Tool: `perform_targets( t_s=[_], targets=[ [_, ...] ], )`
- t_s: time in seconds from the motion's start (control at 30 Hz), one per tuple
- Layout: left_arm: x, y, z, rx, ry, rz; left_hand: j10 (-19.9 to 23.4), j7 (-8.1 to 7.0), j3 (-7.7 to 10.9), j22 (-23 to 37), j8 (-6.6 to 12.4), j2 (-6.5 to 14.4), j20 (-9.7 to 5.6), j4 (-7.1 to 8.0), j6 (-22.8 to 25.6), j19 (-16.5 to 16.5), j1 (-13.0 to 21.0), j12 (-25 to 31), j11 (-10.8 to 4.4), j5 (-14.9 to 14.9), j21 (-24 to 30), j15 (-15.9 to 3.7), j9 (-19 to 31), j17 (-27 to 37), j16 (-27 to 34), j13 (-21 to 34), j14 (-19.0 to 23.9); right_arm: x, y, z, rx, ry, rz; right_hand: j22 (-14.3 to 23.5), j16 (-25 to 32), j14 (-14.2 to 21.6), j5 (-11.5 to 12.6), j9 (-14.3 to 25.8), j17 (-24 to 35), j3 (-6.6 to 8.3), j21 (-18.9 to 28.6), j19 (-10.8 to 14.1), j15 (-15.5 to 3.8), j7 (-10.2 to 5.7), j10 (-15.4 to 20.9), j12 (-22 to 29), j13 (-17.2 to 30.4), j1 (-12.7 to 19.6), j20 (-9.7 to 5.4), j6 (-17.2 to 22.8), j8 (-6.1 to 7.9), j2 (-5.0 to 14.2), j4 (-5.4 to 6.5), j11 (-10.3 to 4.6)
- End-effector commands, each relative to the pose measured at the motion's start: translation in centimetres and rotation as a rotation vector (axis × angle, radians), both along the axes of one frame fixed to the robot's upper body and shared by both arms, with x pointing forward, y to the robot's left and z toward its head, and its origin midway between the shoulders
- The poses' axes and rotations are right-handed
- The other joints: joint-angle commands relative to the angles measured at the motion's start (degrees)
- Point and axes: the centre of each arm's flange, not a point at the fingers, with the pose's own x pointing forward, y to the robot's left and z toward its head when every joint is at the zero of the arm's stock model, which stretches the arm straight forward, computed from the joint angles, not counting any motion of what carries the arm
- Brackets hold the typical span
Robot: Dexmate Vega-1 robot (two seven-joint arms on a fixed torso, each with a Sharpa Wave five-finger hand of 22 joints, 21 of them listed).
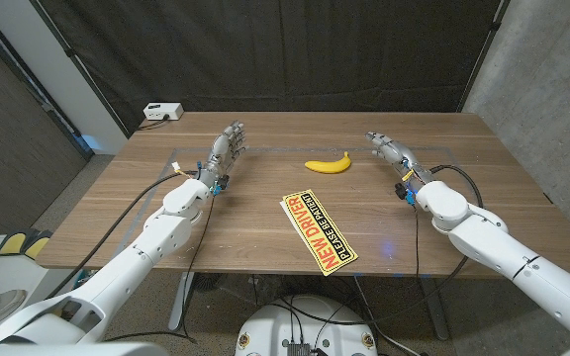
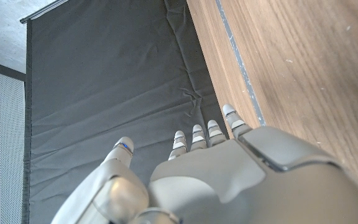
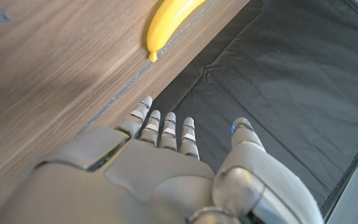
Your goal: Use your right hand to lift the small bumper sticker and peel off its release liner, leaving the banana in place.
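Observation:
A yellow and black bumper sticker [image 1: 319,230] reading NEW DRIVER lies flat near the table's front edge, slanted. A yellow banana [image 1: 328,164] lies further back at the middle; its tip also shows in the right wrist view [image 3: 166,22]. My right hand [image 1: 392,151] stands to the right of the banana, fingers straight and apart, holding nothing; its palm shows in the right wrist view [image 3: 166,174]. My left hand [image 1: 226,150] stands at the back left, fingers extended and empty, with its palm in the left wrist view [image 2: 229,180]. Both hands are well apart from the sticker.
The wooden table [image 1: 265,188] has a taped outline near its back. A white box [image 1: 162,111] sits off the back left corner. A black curtain [image 1: 295,49] hangs behind the table. Cables run along both forearms.

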Motion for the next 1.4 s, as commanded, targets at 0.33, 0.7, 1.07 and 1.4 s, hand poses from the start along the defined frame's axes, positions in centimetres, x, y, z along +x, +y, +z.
perform_targets(
  t_s=[0.33, 0.7, 1.07, 1.4],
  targets=[
    [-0.9, -1.4, 0.1, 0.041, -0.012, -0.046, 0.7, -0.23, 0.16, 0.2, 0.56, 0.3, 1.34, 0.07, 0.9, 0.4, -0.3, 0.7, 0.06, 0.2, -0.3, 1.46, 0.3, 0.1, 0.5, 0.2, 0.3, -6.4, 2.4, 0.3, -0.332, -0.107, -0.166, 0.3, 0.9, 3.5, -0.3, 0.3, 0.3, -1.92, 0.2, 2.1, 0.11, -2.15, 0.5, 0.3, 0.3, 0.4, 8.25, 1.1, 0.32, -4.36, -0.94, -1.59],
    [-0.7, -2.3, 0.4, 0.064, -0.018, -0.077, 0.8, -0.24, 0.12, 0.3, 0.55, 0.3, 1.39, 0.11, 1.0, 0.5, -0.3, 0.7, 0.09, 0.2, -0.4, 1.41, 0.3, 0.2, 0.5, 0.2, 0.4, -9.0, 3.6, -0.7, -0.437, -0.117, -0.217, 0.3, 0.8, 3.6, 0.1, 0.4, 0.4, -1.70, -0.1, 1.7, -0.43, -1.22, 0.1, 0.1, 0.4, 1.8, 7.37, 1.0, 0.39, -4.80, -1.45, -1.69],
    [-0.2, -2.7, 1.1, 0.079, -0.033, -0.105, 0.8, -0.30, 0.09, 0.3, 0.53, 0.3, 1.50, 0.14, 1.1, 0.4, -0.4, 0.7, 0.10, 0.2, -0.5, 1.42, 0.3, 0.2, 0.5, 0.3, 0.4, -10.9, 5.3, -0.9, -0.551, -0.129, -0.259, 0.4, 0.3, 2.6, 0.3, 0.5, 0.5, -1.55, -0.4, 1.2, -0.80, -1.18, -1.4, -0.3, 0.5, 2.9, 6.51, -0.1, 0.03, -5.06, -1.52, -1.85],
    [0.2, -2.7, 1.3, 0.083, -0.037, -0.120, 0.9, -0.26, 0.08, 0.3, 0.52, 0.2, 1.56, 0.15, 1.1, 0.4, -0.4, 0.7, 0.17, 0.2, -0.5, 1.40, 0.4, 0.2, 0.5, 0.3, 0.5, -12.2, 6.9, -1.6, -0.647, -0.141, -0.321, 0.4, 0.2, 2.2, 0.6, 0.6, 0.6, -1.39, -0.5, 1.1, -1.59, -1.56, -3.0, -0.6, 0.6, 4.2, 5.78, -2.6, -0.55, -5.16, -1.48, -2.81]
  ],
)
